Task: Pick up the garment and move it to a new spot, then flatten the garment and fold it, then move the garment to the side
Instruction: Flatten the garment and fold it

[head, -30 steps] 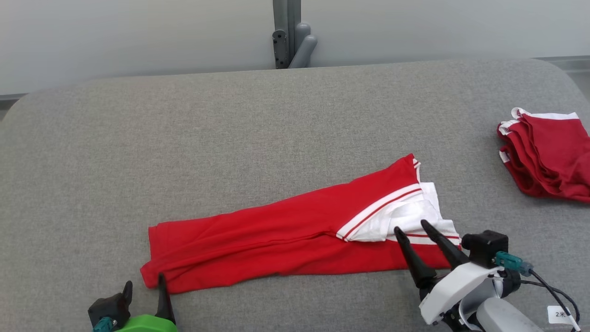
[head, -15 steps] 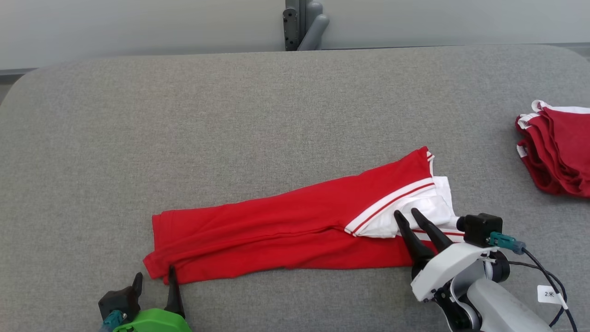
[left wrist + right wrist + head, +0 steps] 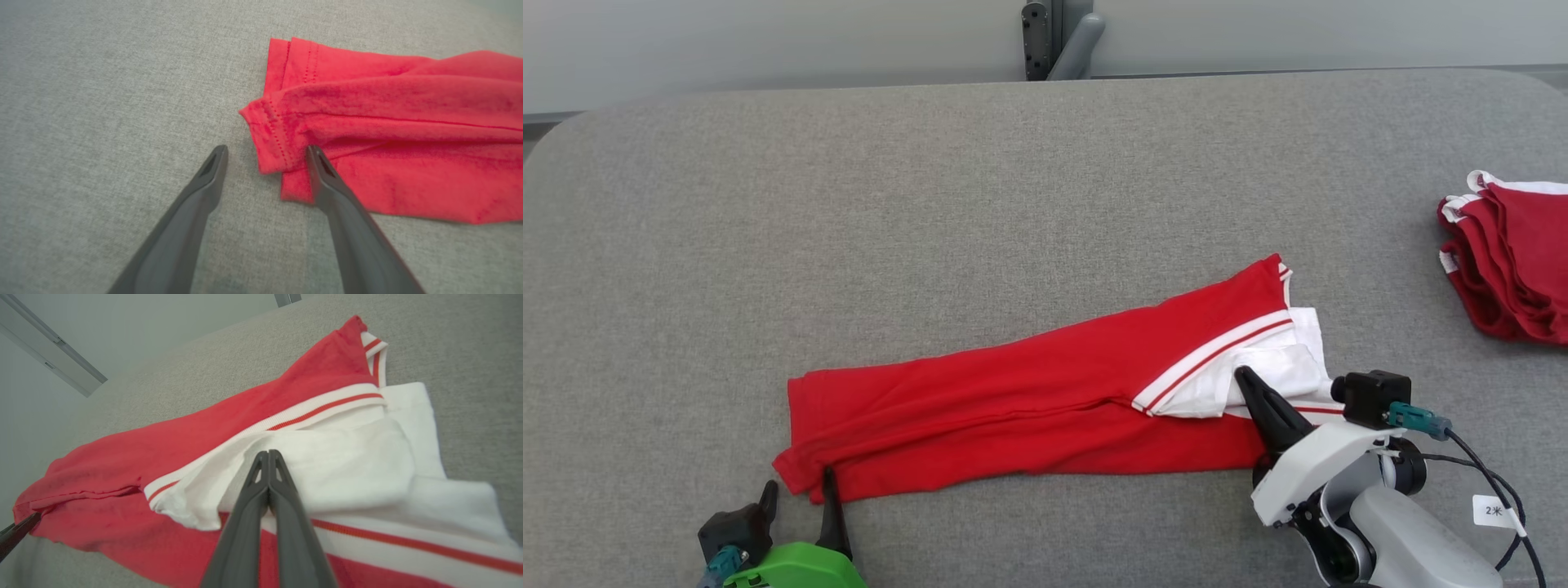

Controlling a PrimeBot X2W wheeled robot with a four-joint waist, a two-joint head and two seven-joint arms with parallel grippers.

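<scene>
Garment [image 3: 1029,408] in the head view: a long red band with white striped trim, folded lengthwise. It lies slantwise across the near middle of the grey pad [image 3: 931,204], well apart from the stack of red clothes [image 3: 1511,261] at the far right edge. The left gripper [image 3: 798,483] sits at the band's near left corner and the right gripper [image 3: 1243,377] at the white end, one claw per end. That looks like a set-up for handling the whole length at once.

Over to the left wrist view. The claw is spread wide, straddling the stitched hem corner. One finger [image 3: 322,179] touches the red cloth and the other rests on bare pad, placed to close on that corner, I'd judge.

Right wrist view now. The two fingers are pressed tight together, tips down on the white flap beside the striped band. Whether a pinch of cloth is caught between them, I cannot tell.
</scene>
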